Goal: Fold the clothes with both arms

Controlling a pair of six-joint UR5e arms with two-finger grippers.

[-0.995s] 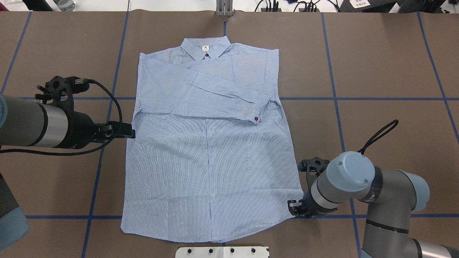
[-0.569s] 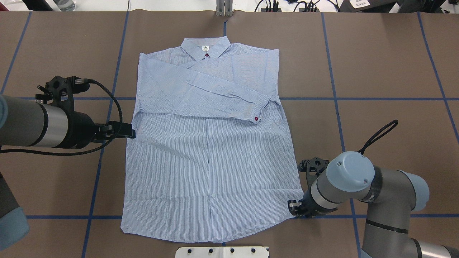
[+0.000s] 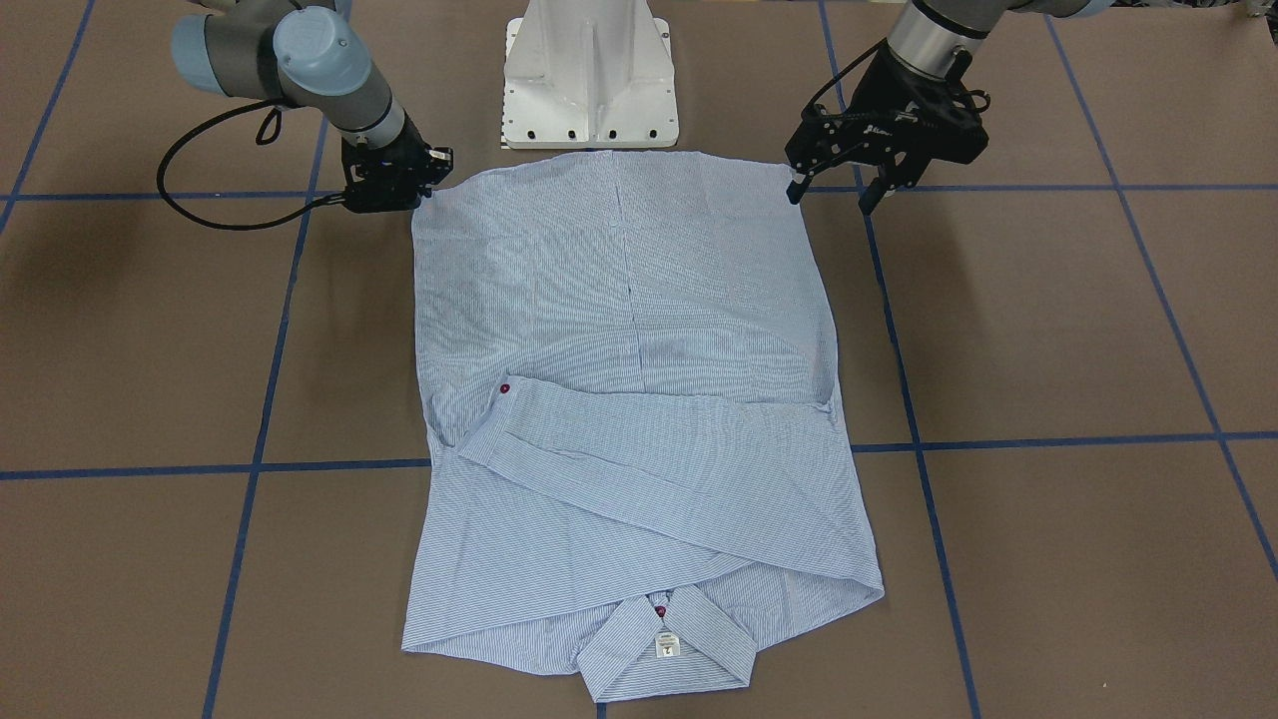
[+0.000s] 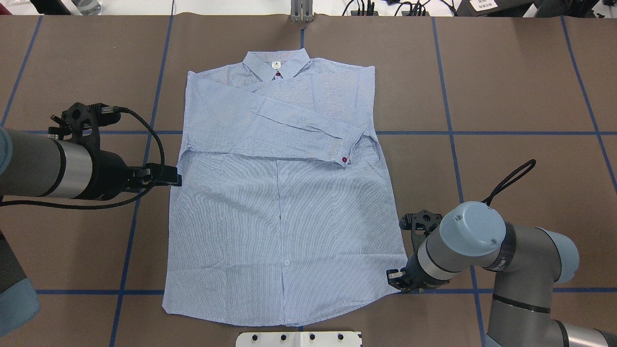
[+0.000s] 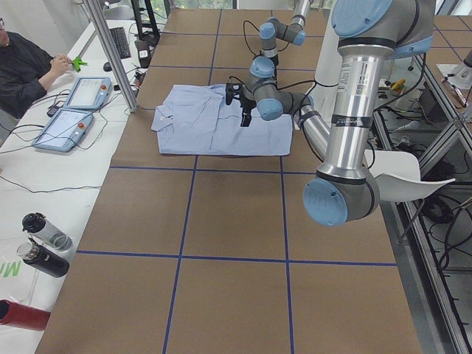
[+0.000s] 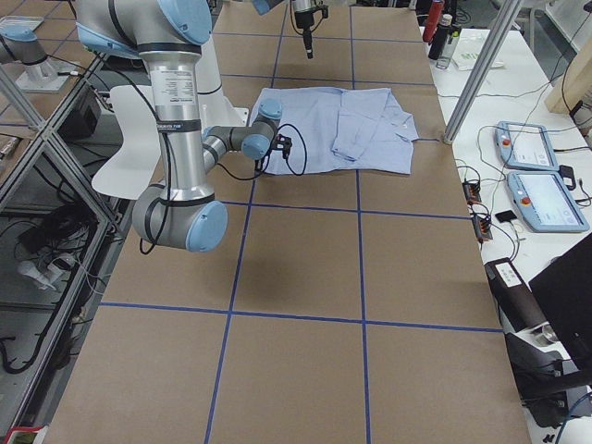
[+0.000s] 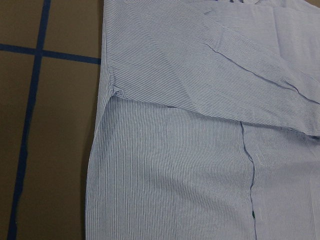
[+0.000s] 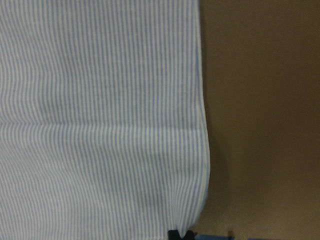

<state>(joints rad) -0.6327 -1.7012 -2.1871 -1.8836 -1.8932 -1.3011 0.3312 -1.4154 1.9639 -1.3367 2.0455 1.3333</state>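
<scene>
We see the shirt point(image 4: 284, 217) lying flat in the middle of the table point(image 4: 520, 86). Its collar point(image 4: 275, 65) is at the far side from the robot and its hem is near the white base point(image 3: 589, 80). One sleeve point(image 4: 270, 120) is folded across the chest w/ its cuff point(image 4: 344, 154), red button up, ending close to the shirt's right edge. The lower body is spread smooth, w/ the button strip running down the centre.

The left gripper point(image 3: 832, 195) hangs above the table beside the shirt's left edge, approx level w/ the sleeve fold. Its fingers point(image 3: 867, 205) point down and are spread apart w/ nothing between them. The left wrist view shows only cloth and table, no fingers.

The right gripper point(image 4: 395, 280) sits low at the shirt's hem corner on the robot's right, right at the cloth edge. The right wrist view shows just a black tip at that edge, but its fingers are pinching cloth.

Blue tape lines point(image 4: 482, 133) cross the brown table top.
</scene>
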